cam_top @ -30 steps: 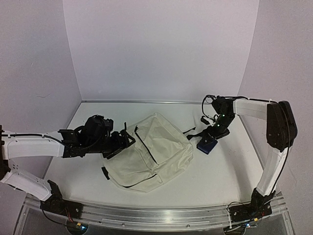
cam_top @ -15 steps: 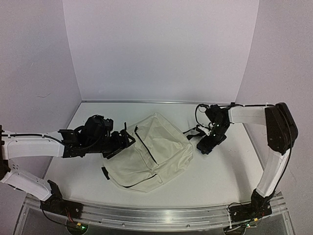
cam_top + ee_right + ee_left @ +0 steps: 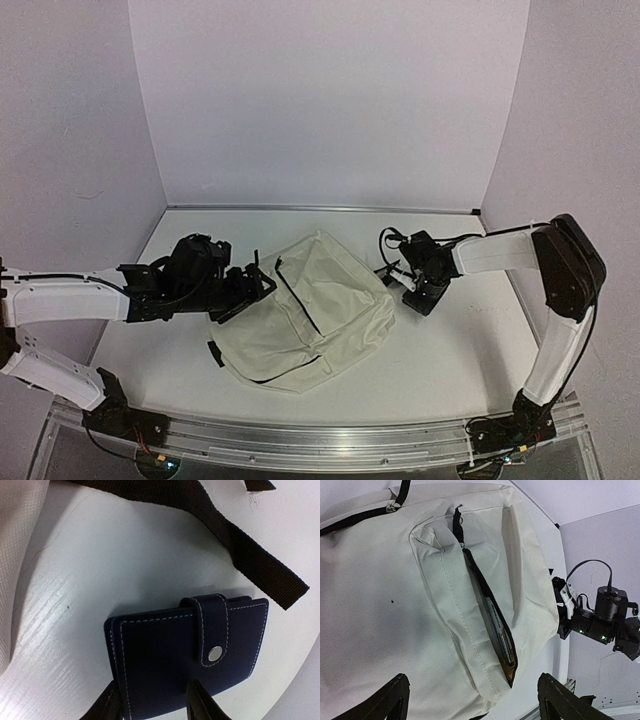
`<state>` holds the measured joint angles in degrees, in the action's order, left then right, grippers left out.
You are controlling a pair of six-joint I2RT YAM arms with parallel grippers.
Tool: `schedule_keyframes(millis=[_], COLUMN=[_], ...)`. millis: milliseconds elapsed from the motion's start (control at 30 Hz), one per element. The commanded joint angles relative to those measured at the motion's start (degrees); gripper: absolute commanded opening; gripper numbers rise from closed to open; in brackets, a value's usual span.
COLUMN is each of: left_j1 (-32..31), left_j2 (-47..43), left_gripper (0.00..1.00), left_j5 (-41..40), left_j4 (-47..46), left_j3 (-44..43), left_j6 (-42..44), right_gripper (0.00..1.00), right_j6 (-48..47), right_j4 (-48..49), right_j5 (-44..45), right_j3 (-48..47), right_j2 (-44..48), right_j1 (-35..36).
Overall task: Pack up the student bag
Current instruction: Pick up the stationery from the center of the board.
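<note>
The student bag (image 3: 310, 310) lies flat in the middle of the table, cream with black zipper trim. Its front pocket (image 3: 492, 625) gapes open, and dark slim items show inside. My left gripper (image 3: 250, 285) hovers at the bag's left edge, open wide, with nothing between its fingers (image 3: 395, 700). To the right of the bag, my right gripper (image 3: 420, 290) is down on a small navy pouch (image 3: 175, 650) with white stitching and a snap tab. Its jaws pinch the pouch's near left part: one finger on the spine edge, the other over the face. The pouch still rests on the table.
A black strap (image 3: 240, 545) from the bag trails across the table just beyond the pouch. The bag's cream edge (image 3: 15, 555) lies close on the pouch's left. Walls enclose the table at the back and on both sides.
My right gripper has moved left and down onto the navy pouch, and its jaws have closed in from wide open. The left arm and the bag have not moved.
</note>
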<state>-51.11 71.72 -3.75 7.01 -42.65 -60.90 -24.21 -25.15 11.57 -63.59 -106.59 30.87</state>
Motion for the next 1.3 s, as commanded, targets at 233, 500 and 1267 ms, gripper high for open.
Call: schedule_keyframes(millis=[233,500,1267], left_j1=[-0.13,0.14,0.24], left_j2=[1.00,4.25,12.40], left_gripper=[1.00,1.00,0.91], left_j5=[0.52,5.98,20.59], left_j4=[3.43,6.02,-2.88], left_j3=[-7.32,-15.03,-21.53], left_j6=[11.45,28.00,30.35], right_gripper=[0.00,0.00,0.00], right_j6=[-2.61,-6.11,-0.38], right_j4=[-2.88,-18.24,-27.64], right_j5=[1.77,-11.74,-34.91], right_j3=[2.30,-4.89,-22.33], right_j2=[13.19,24.40,28.37], right_j1=[2.04,1.91,5.11])
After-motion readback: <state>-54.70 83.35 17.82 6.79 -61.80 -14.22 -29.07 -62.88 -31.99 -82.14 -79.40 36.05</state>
